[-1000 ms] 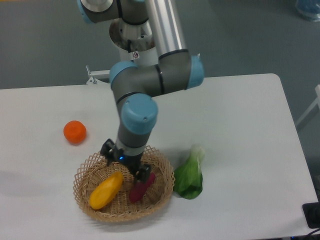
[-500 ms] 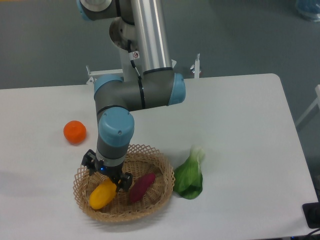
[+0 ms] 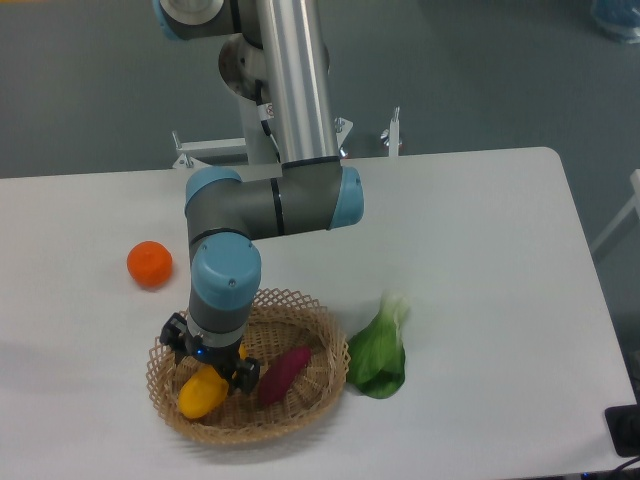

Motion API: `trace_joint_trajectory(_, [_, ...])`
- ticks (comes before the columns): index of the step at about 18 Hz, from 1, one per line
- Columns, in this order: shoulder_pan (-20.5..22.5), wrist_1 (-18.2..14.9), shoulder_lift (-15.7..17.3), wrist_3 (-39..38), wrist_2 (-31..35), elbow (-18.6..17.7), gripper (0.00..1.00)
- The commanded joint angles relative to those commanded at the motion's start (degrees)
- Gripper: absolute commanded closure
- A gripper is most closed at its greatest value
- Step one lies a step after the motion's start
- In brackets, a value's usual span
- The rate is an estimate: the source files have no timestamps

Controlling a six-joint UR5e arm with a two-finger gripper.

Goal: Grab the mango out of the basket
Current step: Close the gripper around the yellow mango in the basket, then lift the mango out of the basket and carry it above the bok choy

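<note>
Gripper [image 3: 212,366] is low inside the basket [image 3: 322,336], directly over the upper end of the mango [image 3: 200,393]. The mango's long axis runs down-left from beneath it. Fingers straddle the fruit; contact cannot be confirmed, but they have not closed. Sweet potato [image 3: 284,373] lies just right.

My tabletop [image 3: 480,250] is white and matte, its far right corner rounded. Behind it lies a grey-green floor [image 3: 480,70], evenly lit, with no hard shadows. A blue thing [image 3: 615,18] sits at the top right corner, cut by the edge. A dark block [image 3: 625,430] shows at the lower right.
</note>
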Motion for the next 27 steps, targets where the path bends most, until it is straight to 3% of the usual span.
trace_joint_trajectory(6, [-0.71, 0.26, -1.32, -1.5, 1.05, 0.44, 0.0])
trace_joint_trajectory(7, [-1.05, 0.18, -1.41, -1.5, 2.27, 0.53, 0.12])
trace_joint_trajectory(9, [-1.67, 0.18, -1.5, -1.58, 3.25, 0.53, 0.45])
trace_joint_trajectory(11, [-1.76, 0.18, -1.15, -1.67, 3.34, 0.53, 0.66])
trace_joint_trajectory(15, [-1.76, -0.09, 0.87, -1.76, 3.16, 0.18, 0.72])
trace_joint_trajectory(21, [-0.97, -0.26, 3.16, -1.58, 2.64, 0.36, 0.72])
trace_joint_trajectory(27, [4.73, -0.61, 6.58, -0.36, 2.64, -0.26, 0.72])
